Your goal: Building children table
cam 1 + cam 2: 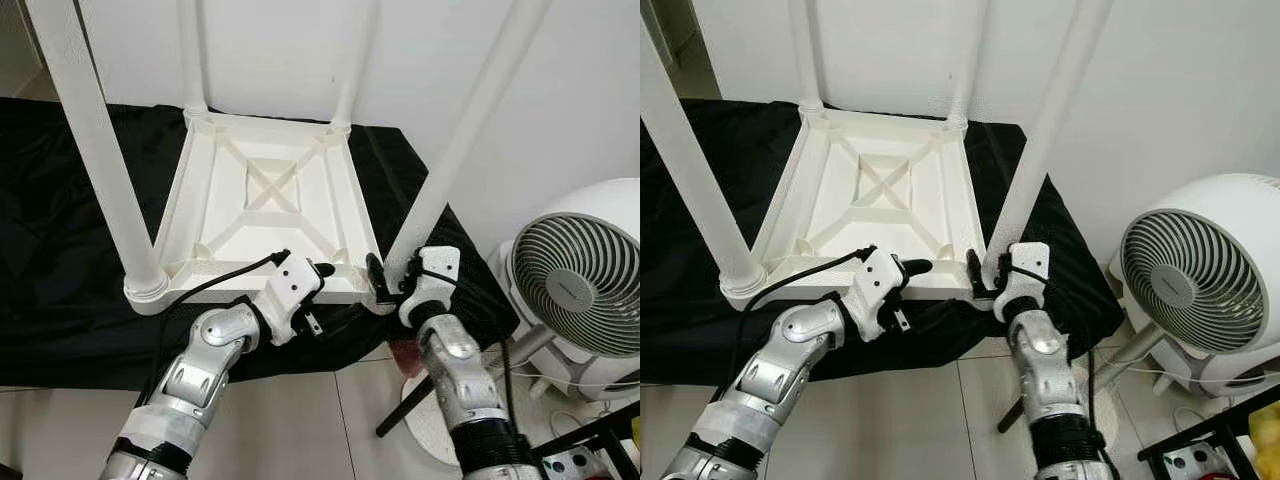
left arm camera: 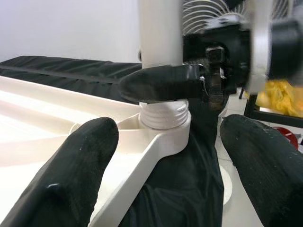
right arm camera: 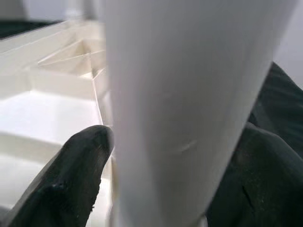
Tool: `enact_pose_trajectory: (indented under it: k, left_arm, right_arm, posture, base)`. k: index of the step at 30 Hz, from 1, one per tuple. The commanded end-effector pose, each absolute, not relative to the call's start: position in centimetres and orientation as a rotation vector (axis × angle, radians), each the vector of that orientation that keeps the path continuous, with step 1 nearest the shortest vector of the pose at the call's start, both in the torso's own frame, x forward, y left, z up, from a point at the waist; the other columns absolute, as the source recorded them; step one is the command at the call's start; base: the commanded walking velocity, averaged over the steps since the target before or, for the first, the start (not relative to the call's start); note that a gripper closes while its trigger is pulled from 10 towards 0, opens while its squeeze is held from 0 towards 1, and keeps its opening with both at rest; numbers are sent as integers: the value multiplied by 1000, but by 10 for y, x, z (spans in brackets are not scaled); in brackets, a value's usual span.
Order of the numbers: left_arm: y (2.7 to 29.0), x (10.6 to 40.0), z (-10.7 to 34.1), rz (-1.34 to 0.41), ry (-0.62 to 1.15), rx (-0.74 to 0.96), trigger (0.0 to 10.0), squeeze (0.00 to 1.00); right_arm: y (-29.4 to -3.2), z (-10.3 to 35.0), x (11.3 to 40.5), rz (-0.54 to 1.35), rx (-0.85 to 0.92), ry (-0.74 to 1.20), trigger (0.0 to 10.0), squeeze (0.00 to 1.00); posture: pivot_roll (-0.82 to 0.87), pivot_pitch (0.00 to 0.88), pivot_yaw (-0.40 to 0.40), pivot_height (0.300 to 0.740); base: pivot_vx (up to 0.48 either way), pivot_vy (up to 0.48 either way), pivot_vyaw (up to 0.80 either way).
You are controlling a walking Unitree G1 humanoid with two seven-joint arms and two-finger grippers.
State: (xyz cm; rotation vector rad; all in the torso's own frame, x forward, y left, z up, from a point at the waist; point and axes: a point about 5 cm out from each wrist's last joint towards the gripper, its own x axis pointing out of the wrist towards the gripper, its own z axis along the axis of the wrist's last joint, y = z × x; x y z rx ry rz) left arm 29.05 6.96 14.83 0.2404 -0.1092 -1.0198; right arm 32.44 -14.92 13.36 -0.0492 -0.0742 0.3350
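Observation:
A white plastic children's table (image 1: 190, 170) lies upside down on a black cloth, its legs pointing up. My right gripper (image 1: 385, 285) is shut on the near right leg (image 1: 470, 130) just above its base; in the right wrist view the leg (image 3: 189, 94) stands between the fingers (image 3: 71, 175). The leg's threaded end (image 2: 164, 116) sits in the corner socket with some thread showing. My left gripper (image 1: 318, 295) is open at the table's front edge, just left of that corner, with nothing held. The near left leg (image 1: 95, 150) stands in its socket.
The black cloth (image 1: 60, 260) covers a low platform against a white wall. A white round fan (image 1: 580, 280) stands on the tiled floor (image 1: 330, 430) close to my right arm, with a black stand (image 1: 600, 440) beside it. The two far legs (image 1: 192, 50) are upright.

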Motion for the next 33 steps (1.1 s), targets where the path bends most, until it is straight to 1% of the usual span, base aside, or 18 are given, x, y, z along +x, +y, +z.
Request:
enact_pose_trajectory:
  k: [1, 4, 7, 10, 14, 15, 16, 18, 19, 27, 28, 29, 33]
  left_arm:
    - [66, 291, 150, -987, -119, 249, 10000, 0]
    - [64, 290, 149, -1000, -117, 263, 10000, 0]
    - [60, 286, 145, -1025, -115, 307, 10000, 0]
    - [59, 285, 144, -1026, -109, 301, 10000, 0]
    - [58, 286, 143, -1018, -110, 313, 10000, 0]
    - [57, 286, 144, -1013, -113, 314, 10000, 0]
    - [57, 286, 145, -1010, -117, 313, 10000, 0]
    - [57, 286, 146, -1008, -119, 313, 10000, 0]
    - [57, 286, 146, -1006, -120, 312, 10000, 0]
    - [58, 286, 145, -997, -114, 318, 10000, 0]
    - [58, 286, 145, -996, -114, 318, 10000, 0]
    - [58, 286, 144, -997, -113, 317, 10000, 0]
    - [58, 286, 144, -999, -111, 314, 10000, 0]
  right_arm:
    - [-152, 129, 326, 401, -64, -54, 10000, 0]
    - [-156, 126, 332, 450, -92, -28, 10000, 0]
    - [-160, 119, 342, 505, -194, 28, 10000, 0]
    - [-156, 116, 346, 563, -165, 65, 10000, 0]
    - [-152, 114, 348, 602, -174, 75, 10000, 0]
    - [-148, 114, 348, 635, -173, 76, 4471, 0]
    - [-145, 113, 348, 664, -172, 74, 1255, 0]
    - [-143, 112, 348, 683, -171, 72, 1255, 0]
    - [-141, 111, 347, 696, -172, 73, 0, 0]
    - [-142, 105, 346, 702, -152, 78, 0, 0]
    - [-144, 104, 346, 683, -139, 84, 8863, 0]
    - [-146, 104, 346, 647, -121, 79, 10000, 0]
    - [-147, 103, 345, 574, -74, 69, 10000, 0]
  posture:
    - [-48, 0, -139, 740]
    - [-48, 0, -140, 740]
    - [-45, 0, -138, 740]
    - [-39, 0, -141, 740]
    - [-34, 0, -142, 740]
    - [-31, 0, -143, 740]
    - [-31, 0, -143, 740]
    - [-31, 0, -143, 740]
    - [-26, 0, -145, 740]
    - [-28, 0, -147, 740]
    - [-31, 0, -147, 740]
    - [-34, 0, -148, 740]
    - [-41, 0, -146, 740]
  base:
    - [0, 0, 0]
    - [0, 0, 0]
    - [0, 0, 0]
    - [0, 0, 0]
    - [0, 0, 0]
    - [0, 0, 0]
    - [0, 0, 0]
    - [0, 0, 0]
    - [0, 0, 0]
    - [0, 0, 0]
    - [0, 0, 0]
    - [0, 0, 0]
    - [0, 0, 0]
